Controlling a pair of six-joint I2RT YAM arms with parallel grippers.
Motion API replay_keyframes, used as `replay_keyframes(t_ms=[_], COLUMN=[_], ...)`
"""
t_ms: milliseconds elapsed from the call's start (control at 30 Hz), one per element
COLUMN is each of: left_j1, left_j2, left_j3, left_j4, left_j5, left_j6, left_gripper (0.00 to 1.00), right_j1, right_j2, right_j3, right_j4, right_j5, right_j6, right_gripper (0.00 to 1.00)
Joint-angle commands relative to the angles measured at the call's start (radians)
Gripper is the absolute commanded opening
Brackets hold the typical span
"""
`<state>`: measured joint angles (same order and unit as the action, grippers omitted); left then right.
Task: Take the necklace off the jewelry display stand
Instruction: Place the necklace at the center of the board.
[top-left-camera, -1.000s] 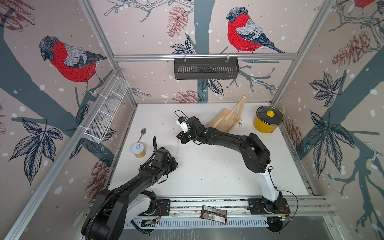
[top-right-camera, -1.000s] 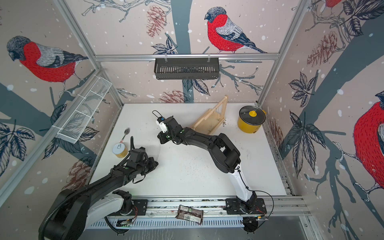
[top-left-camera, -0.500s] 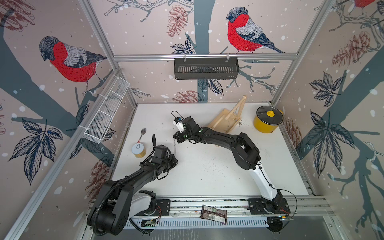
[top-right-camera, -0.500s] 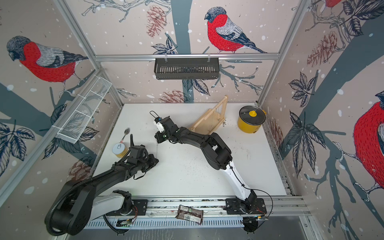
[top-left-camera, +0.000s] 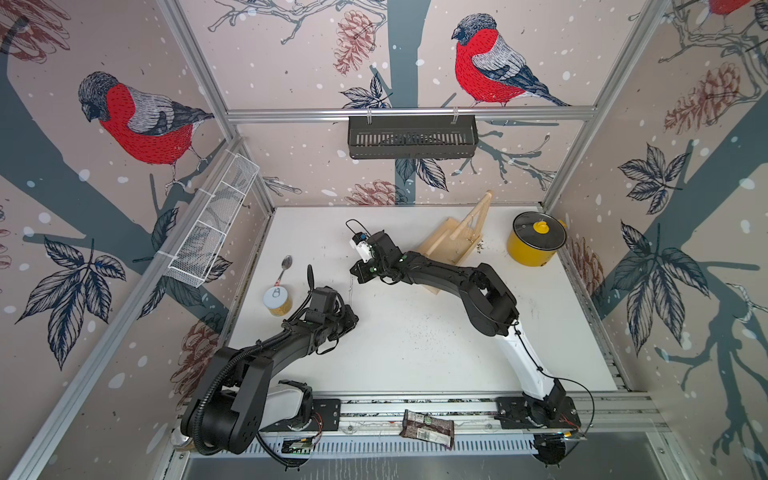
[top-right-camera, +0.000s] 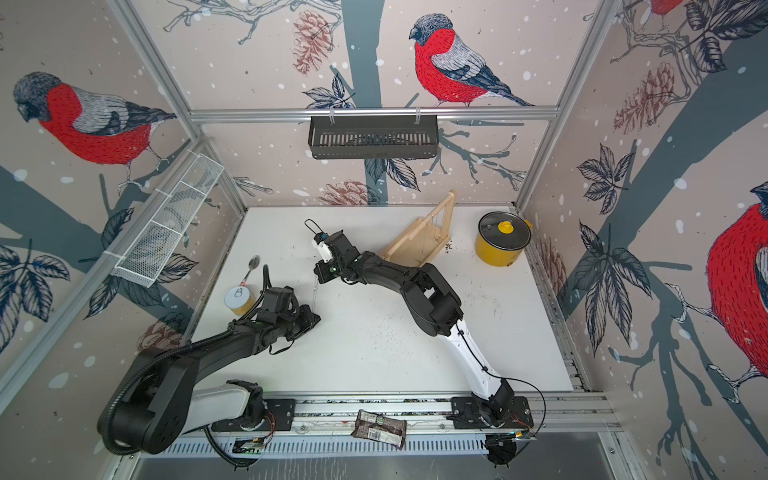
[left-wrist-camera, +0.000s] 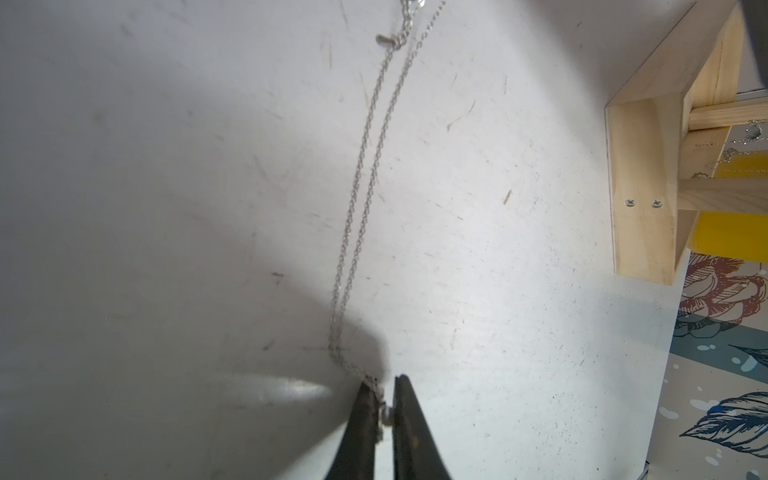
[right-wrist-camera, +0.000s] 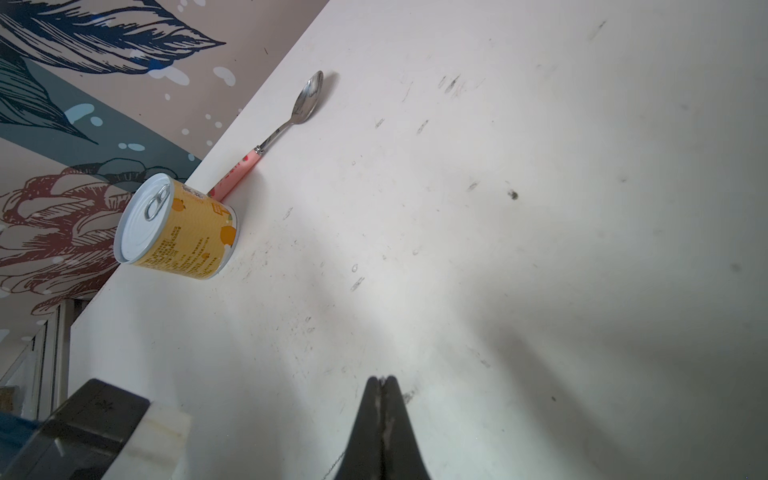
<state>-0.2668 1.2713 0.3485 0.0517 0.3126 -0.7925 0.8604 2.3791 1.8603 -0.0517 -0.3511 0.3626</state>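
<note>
Necklace (left-wrist-camera: 361, 187) now hangs clear of the stand (top-left-camera: 440, 243). It is strung as a doubled silver chain between the two grippers, left of the table's (top-left-camera: 415, 357) middle, at about 8 o'clock from the stand and well apart from it. The right gripper (right-wrist-camera: 384, 384) is pressed together, apparently pinching the chain's upper end. The left gripper (left-wrist-camera: 385, 395) nips the lower end, with a sliver of gap between its fingers. Over the last second the right arm's elbow has swung toward 9 o'clock, while the grippers hardly shifted. The lifting-off looks done; only laying the chain down and letting go seems left.
</note>
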Motion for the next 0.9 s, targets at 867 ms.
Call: replay_keyframes(t_ms=[867], left_j1=[0.049], left_j2=[0.021], left_j3=[-0.028], left_j4=[-0.269], left_j5=[-0.146], left_j6=[-0.041], left_gripper=[0.16], right_j1=[-0.021], right_j2=[0.005], right_j3=[0.027], right_j4=[0.025], right_j5=[-0.032], right_j6=[0.016], right_gripper=[0.03])
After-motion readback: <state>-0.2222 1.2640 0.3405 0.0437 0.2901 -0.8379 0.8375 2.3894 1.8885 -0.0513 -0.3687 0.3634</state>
